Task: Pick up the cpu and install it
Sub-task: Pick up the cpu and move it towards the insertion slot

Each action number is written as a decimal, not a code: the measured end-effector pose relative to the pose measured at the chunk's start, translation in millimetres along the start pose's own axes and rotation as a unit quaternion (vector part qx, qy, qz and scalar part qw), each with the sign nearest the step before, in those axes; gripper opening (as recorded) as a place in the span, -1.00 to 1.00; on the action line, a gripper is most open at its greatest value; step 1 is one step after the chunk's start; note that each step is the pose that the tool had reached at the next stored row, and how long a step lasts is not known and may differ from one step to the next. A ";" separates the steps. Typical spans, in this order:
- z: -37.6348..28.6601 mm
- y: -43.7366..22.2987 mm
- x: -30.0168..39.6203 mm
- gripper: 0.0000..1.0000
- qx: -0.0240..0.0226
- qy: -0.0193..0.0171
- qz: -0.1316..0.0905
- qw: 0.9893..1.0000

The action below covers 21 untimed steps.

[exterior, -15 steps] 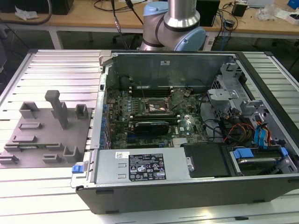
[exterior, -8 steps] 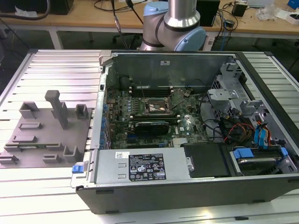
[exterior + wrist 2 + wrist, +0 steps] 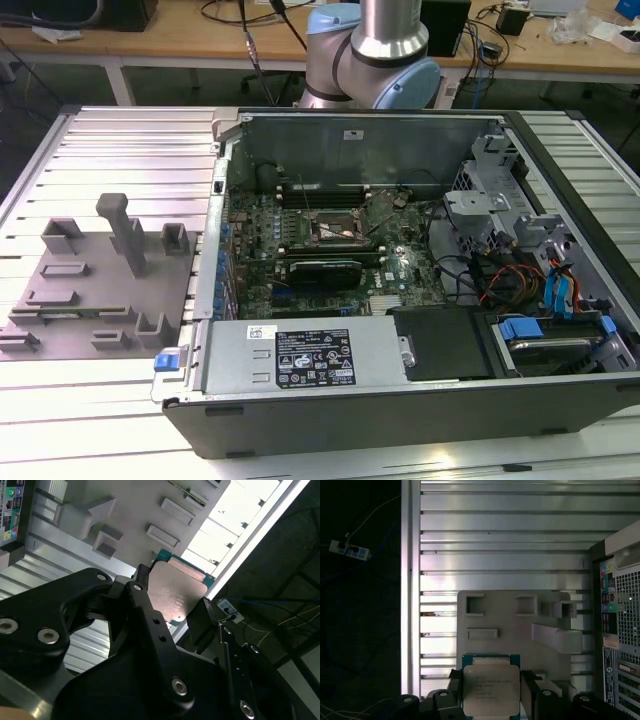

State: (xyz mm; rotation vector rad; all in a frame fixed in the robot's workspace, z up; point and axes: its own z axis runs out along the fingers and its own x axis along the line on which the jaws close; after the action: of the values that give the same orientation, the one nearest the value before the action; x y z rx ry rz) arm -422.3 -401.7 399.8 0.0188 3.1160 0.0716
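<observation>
A: Holding it by the edges?
B: Yes. The gripper is clenched on the cpu, which hangs above the grey fixture. It looks light and stiff, likely fragile underneath, so opposite rims seem right.
A: And the socket?
B: The exterior view gives it, inside the open case; both wrist views give the grip.

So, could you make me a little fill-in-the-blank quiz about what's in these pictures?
1. In both wrist views the gripper is ___ on the cpu.
2. The plastic fixture seen past the cpu is coloured ___.
3. In the exterior view, the fixture lies on the exterior view's ___ of the computer case.
Missing words: shut; grey; left.
</observation>
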 end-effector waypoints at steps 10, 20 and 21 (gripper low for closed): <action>-2.8 0.2 -1.5 0.09 0.000 0.000 0.000 1.000; -4.6 0.3 -6.7 0.09 0.000 0.000 0.000 1.000; -4.6 0.3 -7.6 0.09 0.000 0.000 0.000 1.000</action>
State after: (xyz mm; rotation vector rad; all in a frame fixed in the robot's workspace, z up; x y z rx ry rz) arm -414.8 -401.6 404.6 0.0187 3.1160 0.0716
